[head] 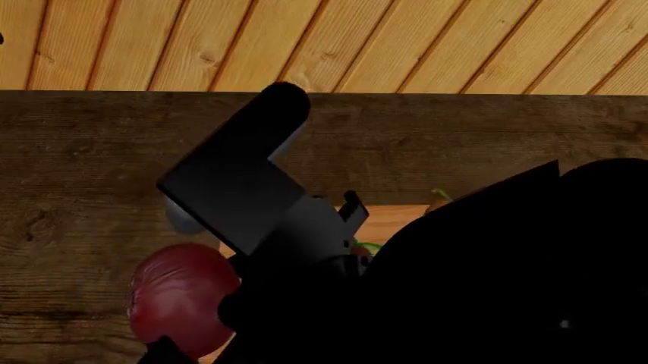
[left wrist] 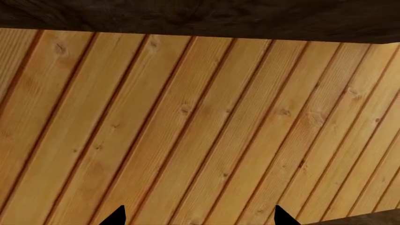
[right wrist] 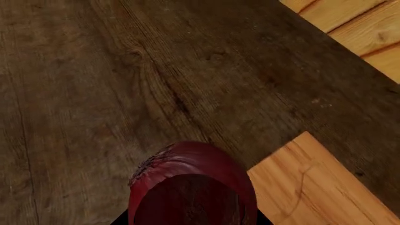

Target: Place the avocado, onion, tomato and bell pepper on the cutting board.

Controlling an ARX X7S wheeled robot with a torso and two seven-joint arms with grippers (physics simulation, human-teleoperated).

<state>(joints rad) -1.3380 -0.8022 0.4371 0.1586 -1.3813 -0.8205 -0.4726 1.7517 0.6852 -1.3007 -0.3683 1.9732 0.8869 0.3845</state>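
The purple-red onion [right wrist: 187, 183] sits between my right gripper's [right wrist: 190, 220] jaws, filling the gap, with its dry tip pointing away from the camera. It is over the dark table, just beside a corner of the light-wood cutting board [right wrist: 312, 187]. In the head view the onion [head: 177, 299] shows at the lower left, and a strip of the board [head: 395, 221] shows behind my arm. My left gripper [left wrist: 200, 218] is open and empty over plank floor beyond the table's edge. The avocado, tomato and bell pepper are hidden; only green stem bits [head: 439, 195] peek out.
The dark wooden table [head: 506, 136] ends at a far edge, with light plank floor [head: 405, 45] beyond. My black arms [head: 253, 189] block most of the head view's middle and right. The table's edge [left wrist: 200, 18] also shows in the left wrist view.
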